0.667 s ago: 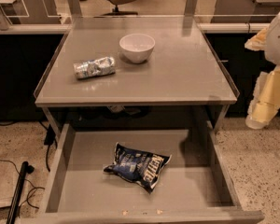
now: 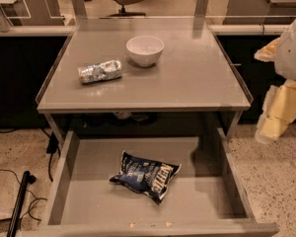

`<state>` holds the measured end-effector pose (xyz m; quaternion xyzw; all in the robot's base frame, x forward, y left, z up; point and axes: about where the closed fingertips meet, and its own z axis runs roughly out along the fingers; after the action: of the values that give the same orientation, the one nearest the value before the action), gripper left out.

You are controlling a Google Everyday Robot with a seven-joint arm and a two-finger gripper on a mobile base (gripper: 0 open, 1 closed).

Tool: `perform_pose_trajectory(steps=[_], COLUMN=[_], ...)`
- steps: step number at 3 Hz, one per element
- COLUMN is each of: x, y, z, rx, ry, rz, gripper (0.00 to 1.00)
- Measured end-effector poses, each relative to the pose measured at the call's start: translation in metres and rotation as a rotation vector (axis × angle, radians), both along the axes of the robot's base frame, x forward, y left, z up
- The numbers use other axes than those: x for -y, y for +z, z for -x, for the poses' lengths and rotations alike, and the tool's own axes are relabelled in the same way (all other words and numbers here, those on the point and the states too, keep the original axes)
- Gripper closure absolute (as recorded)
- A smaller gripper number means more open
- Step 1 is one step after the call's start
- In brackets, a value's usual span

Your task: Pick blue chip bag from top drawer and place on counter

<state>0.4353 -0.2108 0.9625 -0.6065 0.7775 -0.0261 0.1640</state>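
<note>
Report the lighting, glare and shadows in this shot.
Camera view: warm, dim light; the counter shows soft reflections of the posts behind it; its shadow darkens the back of the top drawer; the blue chip bag glints faintly; the end effector, at the right edge beside the counter, is brightly lit.

Dark blue chip bag [image 2: 145,176] lies crumpled in the open top drawer [image 2: 89,194] below the counter [image 2: 187,83]; gripper [image 2: 266,131] off right.

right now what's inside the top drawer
Just the blue chip bag, lying on the top drawer's floor near the middle. The drawer's back part is visible below the counter. The end effector is outside it, to the right of the counter.
</note>
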Motion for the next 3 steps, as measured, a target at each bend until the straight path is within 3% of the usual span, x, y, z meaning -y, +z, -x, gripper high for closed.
perform_pose_trajectory(steps=[1,2,3], x=[-0.009,-0.014,-0.016], y=[-0.027,-0.066,-0.101], z=[0.006,0.01,0.007], rx=[0.006,0.015,0.06], ry=[0.021,0.038,0.021], rz=[-0.03,-0.107,-0.275], gripper=[0.0,0.0,0.0])
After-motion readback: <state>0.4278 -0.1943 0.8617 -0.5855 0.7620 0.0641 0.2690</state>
